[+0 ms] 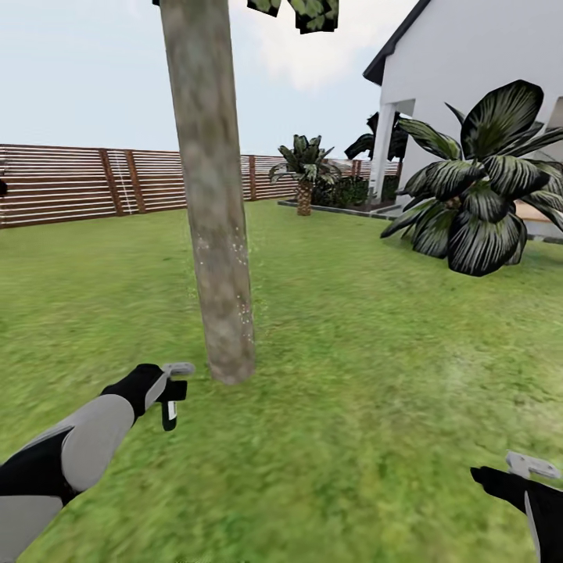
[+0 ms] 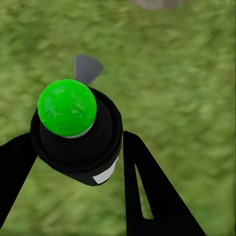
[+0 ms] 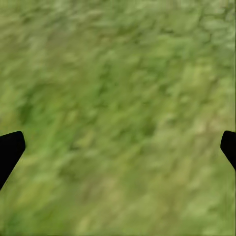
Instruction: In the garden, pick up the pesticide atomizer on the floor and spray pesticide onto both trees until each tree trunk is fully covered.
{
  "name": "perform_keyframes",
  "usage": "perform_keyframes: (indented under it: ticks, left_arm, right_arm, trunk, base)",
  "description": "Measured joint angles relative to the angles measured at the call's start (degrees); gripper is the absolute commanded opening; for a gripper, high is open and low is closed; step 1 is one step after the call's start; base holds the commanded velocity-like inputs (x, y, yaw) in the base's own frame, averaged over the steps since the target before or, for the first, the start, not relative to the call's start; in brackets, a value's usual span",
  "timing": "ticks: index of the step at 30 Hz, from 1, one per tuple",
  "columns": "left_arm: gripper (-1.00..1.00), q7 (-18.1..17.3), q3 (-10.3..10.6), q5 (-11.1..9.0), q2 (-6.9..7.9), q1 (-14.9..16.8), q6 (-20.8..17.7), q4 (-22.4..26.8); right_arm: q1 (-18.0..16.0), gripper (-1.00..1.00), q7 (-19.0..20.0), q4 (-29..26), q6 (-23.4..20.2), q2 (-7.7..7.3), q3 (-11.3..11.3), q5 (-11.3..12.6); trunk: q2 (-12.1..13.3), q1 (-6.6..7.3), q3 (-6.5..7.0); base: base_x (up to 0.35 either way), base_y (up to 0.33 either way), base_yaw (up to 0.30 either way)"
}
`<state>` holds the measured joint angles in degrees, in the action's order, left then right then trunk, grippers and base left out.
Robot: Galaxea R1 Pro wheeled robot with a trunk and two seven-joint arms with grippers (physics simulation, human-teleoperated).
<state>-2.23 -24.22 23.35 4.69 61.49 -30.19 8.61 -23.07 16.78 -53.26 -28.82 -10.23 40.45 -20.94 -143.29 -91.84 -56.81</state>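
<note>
While white specks are already dotting the trunk (image 1: 219, 234) at center, the left gripper (image 1: 173, 385) is grasping the sprayer (image 2: 78, 135); right fingers (image 3: 11, 150) are hanging released.

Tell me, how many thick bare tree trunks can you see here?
1: the mottled grey-brown bark trunk rises from the green grass just ahead of the left pincer. Another may stand outside the picture.

A home's back garden: a wide green lawn (image 1: 352, 328) runs to a brown slatted wooden fence (image 1: 78, 184) at the far left, a white house (image 1: 469, 70) stands far right, with a tree trunk (image 1: 211, 195) near and leafy palms (image 1: 477, 195).
</note>
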Motion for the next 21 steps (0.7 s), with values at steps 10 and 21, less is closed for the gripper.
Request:
perform_keyframes:
  ticks: [10, 21]
  left_arm:
    - [-1.0, 0.0, -2.09, 0.06, -0.01, 0.0, 0.32, 0.0]
    - [-1.0, 0.0, -2.23, 0.06, 0.0, -0.01, 0.38, 0.0]
  right_arm:
    - [0.01, 1.0, 0.01, -0.04, -0.04, -0.04, 0.01, 0.01]
    - [0.0, 1.0, -0.07, -0.05, -0.04, -0.01, 0.01, 0.01]
  trunk:
    - [0.0, 0.03, 0.0]
    - [0.0, 0.02, 0.0]
  base:
    - [0.202, -0.178, 0.027]
    - [0.204, -0.246, 0.177]
